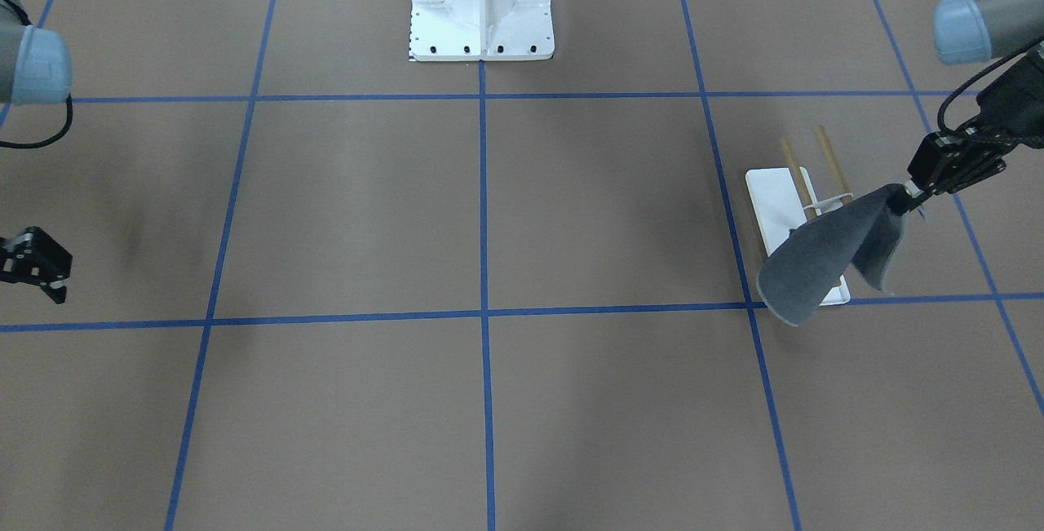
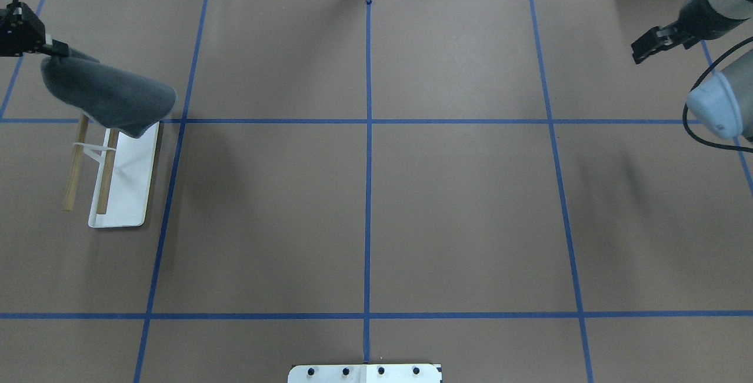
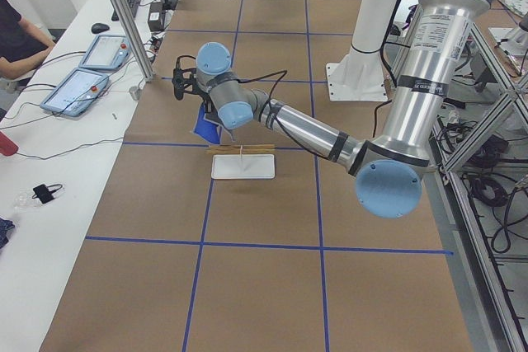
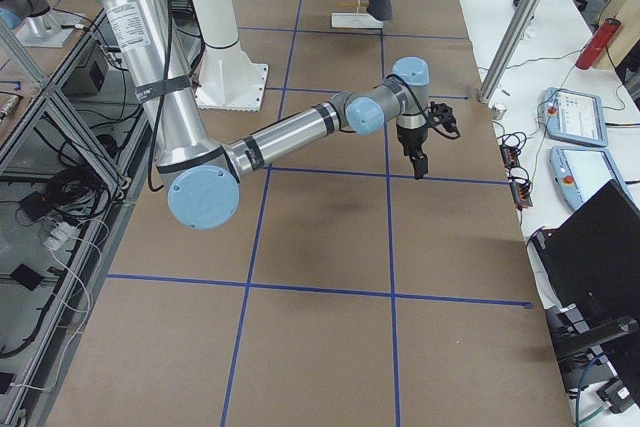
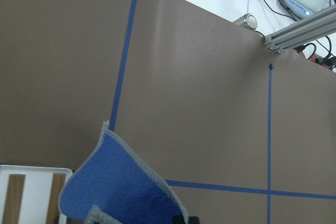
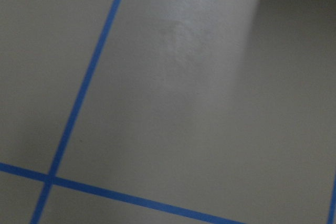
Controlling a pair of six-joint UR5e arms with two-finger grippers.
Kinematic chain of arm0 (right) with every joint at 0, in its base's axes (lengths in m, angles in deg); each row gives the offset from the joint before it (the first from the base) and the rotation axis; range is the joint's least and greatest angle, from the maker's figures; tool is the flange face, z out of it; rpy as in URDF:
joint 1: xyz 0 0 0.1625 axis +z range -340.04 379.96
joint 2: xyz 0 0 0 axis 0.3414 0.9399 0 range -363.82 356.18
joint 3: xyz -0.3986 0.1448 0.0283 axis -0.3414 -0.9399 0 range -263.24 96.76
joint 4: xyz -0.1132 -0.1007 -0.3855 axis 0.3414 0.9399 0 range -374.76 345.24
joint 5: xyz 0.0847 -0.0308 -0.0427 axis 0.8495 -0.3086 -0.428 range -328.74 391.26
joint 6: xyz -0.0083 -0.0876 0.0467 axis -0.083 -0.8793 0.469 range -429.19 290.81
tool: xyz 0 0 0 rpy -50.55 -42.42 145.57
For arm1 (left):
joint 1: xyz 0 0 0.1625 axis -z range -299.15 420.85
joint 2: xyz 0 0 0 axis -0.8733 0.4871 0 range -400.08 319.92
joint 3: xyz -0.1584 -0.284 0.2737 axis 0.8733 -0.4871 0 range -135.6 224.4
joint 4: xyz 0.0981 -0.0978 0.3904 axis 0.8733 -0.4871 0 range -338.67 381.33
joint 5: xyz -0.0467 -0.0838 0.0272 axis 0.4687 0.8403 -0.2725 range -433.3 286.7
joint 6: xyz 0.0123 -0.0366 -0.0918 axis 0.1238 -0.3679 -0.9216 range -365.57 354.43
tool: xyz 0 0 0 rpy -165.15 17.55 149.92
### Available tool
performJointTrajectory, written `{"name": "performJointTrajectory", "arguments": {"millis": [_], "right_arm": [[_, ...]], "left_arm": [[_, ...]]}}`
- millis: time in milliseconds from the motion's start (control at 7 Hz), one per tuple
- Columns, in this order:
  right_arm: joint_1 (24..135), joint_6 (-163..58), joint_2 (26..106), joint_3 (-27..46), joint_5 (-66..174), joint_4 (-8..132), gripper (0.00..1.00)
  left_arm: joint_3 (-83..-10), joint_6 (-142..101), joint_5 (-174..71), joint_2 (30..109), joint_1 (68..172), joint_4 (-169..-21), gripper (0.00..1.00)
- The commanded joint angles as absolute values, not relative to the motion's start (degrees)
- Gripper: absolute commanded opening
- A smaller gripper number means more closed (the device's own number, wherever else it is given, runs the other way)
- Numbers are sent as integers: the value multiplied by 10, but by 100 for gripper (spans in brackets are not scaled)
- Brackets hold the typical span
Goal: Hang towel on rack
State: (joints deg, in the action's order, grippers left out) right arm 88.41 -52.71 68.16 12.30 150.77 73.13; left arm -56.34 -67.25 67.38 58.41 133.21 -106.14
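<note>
Nearest us, in the left wrist view: the towel (image 5: 121, 187), blue side up. We note the left gripper (image 1: 904, 198) clenched on one edge. Seen from overhead, the cloth hangs grey side out over the 12 o'clock end of the rack (image 2: 132, 183). Contact with the rods (image 2: 106, 174): unclear. The right gripper (image 2: 647, 46) hovers at 2 o'clock over the table (image 2: 459, 212); it is empty, but we cannot tell whether it is open or closed.

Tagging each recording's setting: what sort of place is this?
Probably a robotics lab workcell: brown table gridded with blue tape, arms on a bolted white pedestal, operator pendants on a side bench.
</note>
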Motion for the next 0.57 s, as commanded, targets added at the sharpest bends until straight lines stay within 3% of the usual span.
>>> {"name": "performJointTrajectory", "arguments": {"millis": [0,429], "right_arm": [[922,-600,687,73,1539,777,100],[951,-618,713,46,1589,774,100]], "left_arm": [[-574,-586,657,510,1334,-1066,0],[-574,-547,614,426,1333,-1121,0]]}}
